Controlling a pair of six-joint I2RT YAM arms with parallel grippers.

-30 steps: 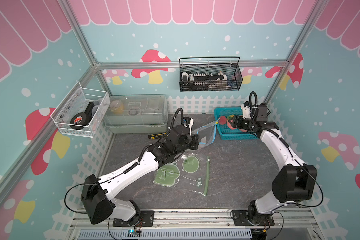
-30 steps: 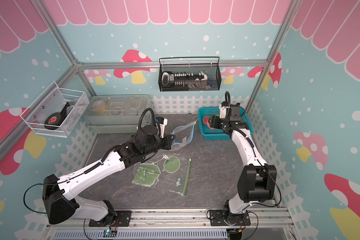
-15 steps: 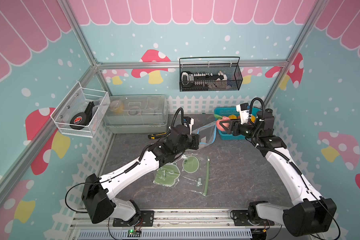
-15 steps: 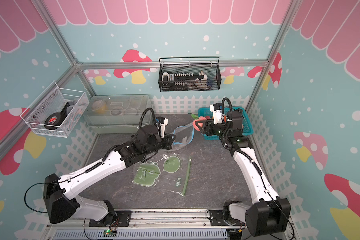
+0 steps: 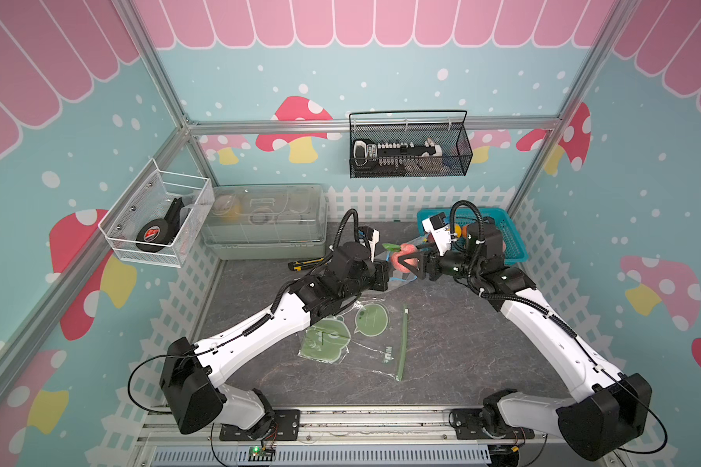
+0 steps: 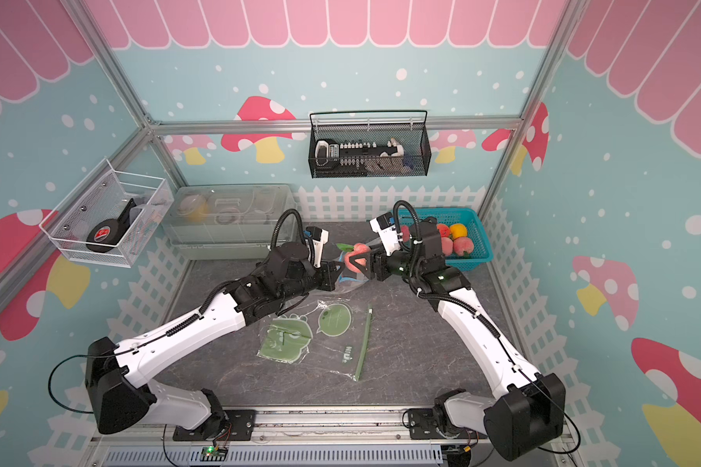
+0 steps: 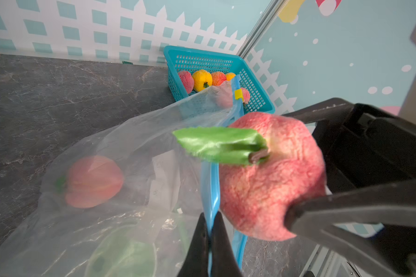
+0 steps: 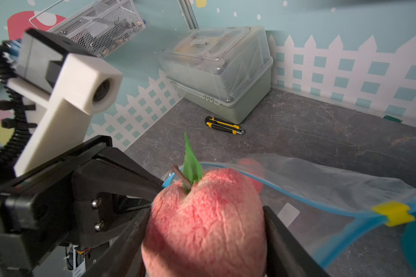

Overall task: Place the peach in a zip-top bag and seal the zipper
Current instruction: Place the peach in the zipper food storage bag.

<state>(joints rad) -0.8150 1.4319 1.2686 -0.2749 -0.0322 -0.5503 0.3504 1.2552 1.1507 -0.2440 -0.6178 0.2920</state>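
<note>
right gripper [image 5: 408,261]: jaws spread fairly wide, clamped on the peach [image 7: 269,182] from two sides, held level above the bench [image 5: 462,323].
peach: off the bench, between the two wrists, pink, stem and green leaf on top; the leaf reached over the bag film.
peach vs bag: just beside the blue zipper strip [image 7: 210,184] at the mouth; couldn't tell whether it had crossed the rim.
left gripper [image 7: 210,221]: jaws pressed together, pinching the zipper strip and holding that edge up.
zip-top bag [image 7: 130,144]: clear, mouth gaped toward the right gripper, the rest sagging to the bench.
slider [image 8: 393,213]: yellow, on the strip at the end away from the left gripper.
bag contents: a reddish fruit [image 7: 91,182] showed through the film.
basket [image 5: 517,246]: teal, back right corner of the bench, more pink and yellow fruit in it.
second bag [image 5: 357,335]: flat on the bench mid-front, green prints, green zipper edge.
utility knife [image 8: 223,126]: yellow-black, on the bench by the clear lidded box [image 8: 221,72].
</note>
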